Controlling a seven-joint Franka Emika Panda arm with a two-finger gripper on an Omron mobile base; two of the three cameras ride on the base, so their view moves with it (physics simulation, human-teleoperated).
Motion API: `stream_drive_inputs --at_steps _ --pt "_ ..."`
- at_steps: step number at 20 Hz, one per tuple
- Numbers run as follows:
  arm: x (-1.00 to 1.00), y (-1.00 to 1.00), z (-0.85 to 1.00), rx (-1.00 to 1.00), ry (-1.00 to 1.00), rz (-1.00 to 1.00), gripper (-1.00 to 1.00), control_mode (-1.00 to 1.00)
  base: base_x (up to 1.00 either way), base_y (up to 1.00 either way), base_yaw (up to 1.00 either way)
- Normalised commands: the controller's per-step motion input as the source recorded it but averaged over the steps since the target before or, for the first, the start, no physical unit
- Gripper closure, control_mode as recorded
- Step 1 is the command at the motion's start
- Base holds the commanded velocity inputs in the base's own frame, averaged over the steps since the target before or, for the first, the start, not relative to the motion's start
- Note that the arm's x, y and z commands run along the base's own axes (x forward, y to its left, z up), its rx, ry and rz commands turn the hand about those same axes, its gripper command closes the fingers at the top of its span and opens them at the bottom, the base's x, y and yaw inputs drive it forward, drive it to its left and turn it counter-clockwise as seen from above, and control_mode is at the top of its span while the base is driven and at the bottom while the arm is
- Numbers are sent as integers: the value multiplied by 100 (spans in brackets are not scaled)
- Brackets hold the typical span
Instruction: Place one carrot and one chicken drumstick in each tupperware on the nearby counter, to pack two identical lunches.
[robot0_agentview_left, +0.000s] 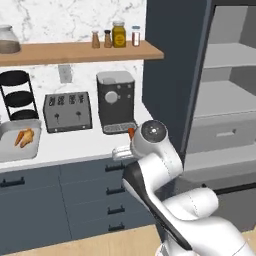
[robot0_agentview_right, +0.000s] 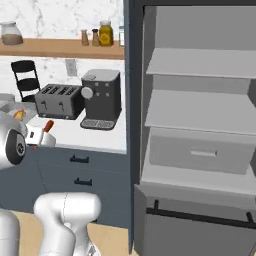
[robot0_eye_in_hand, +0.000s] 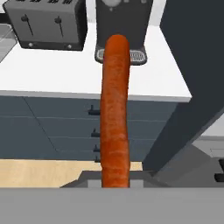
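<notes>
Hand view: the fingers (robot0_eye_in_hand: 114, 183) are clamped on a carrot (robot0_eye_in_hand: 115, 109), which runs lengthwise away from the camera, held in the air before the dark drawers (robot0_eye_in_hand: 57, 127). Beyond it the white bench (robot0_eye_in_hand: 52, 70) carries a toaster (robot0_eye_in_hand: 46, 22) and a coffee machine (robot0_eye_in_hand: 120, 17). In the left base view, far left on the bench, a tupperware (robot0_agentview_left: 10, 150) holds orange-brown food (robot0_agentview_left: 25, 136).

I see bare bench (robot0_agentview_left: 95, 142) ahead of toaster (robot0_agentview_left: 67, 111) and coffee machine (robot0_agentview_left: 116, 101) | dark cabinet wall (robot0_agentview_left: 172, 70) blocks my right | tupperware (robot0_agentview_left: 15, 150) open-topped at far left, rack (robot0_agentview_left: 18, 95) behind it
</notes>
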Motion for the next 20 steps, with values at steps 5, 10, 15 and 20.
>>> stream_drive_inputs --at_steps 5,10,15,20 --pt "0 0 0 0 0 0 100 100 48 100 24" --pt "0 0 0 0 0 0 100 100 55 100 11" --pt "0 0 0 0 0 0 100 100 66 100 -4" --pt "0 0 0 0 0 0 100 100 73 100 -23"
